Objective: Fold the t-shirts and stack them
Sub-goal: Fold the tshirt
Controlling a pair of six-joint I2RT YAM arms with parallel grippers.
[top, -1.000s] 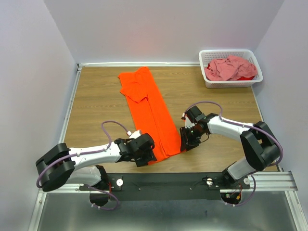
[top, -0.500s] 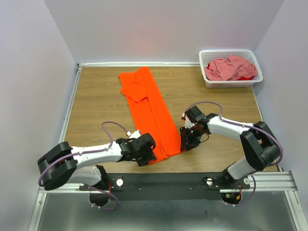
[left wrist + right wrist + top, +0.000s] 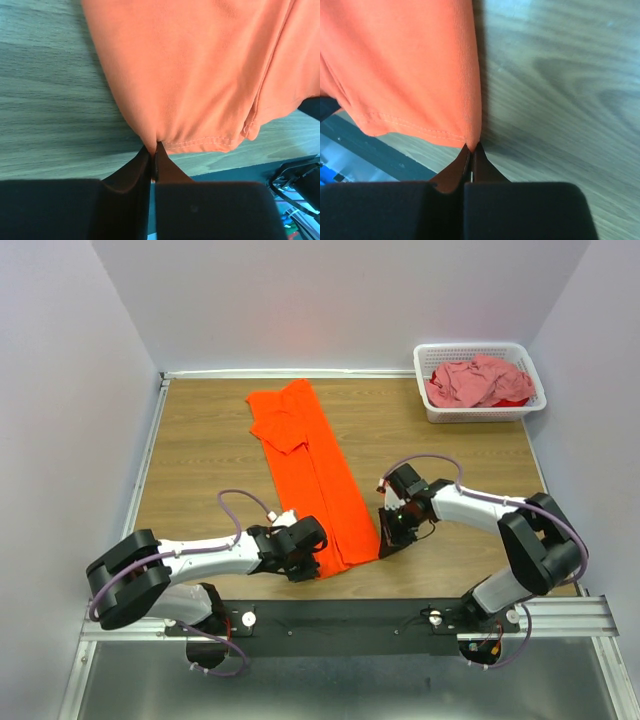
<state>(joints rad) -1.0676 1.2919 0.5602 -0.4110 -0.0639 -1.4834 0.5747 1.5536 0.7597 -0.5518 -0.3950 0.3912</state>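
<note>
A bright orange t-shirt [image 3: 312, 475] lies folded into a long strip on the wooden table, running from the far middle to the near edge. My left gripper [image 3: 313, 562] is shut on the near left corner of its hem; in the left wrist view the cloth [image 3: 190, 75] bunches between the closed fingertips [image 3: 154, 148]. My right gripper [image 3: 384, 544] is shut on the near right corner of the orange t-shirt [image 3: 405, 65], pinched at the tips [image 3: 472, 147]. A dusty pink t-shirt [image 3: 478, 380] lies crumpled in the basket.
A white lattice basket [image 3: 431, 412] stands at the far right corner of the table [image 3: 200, 460]. Grey walls close in on the left, back and right. A black rail [image 3: 350, 615] with the arm bases runs along the near edge.
Both grippers have closed on the near hem corners of the orange t-shirt. The left arm has slid slightly right toward the hem; the right has shifted a little.
</note>
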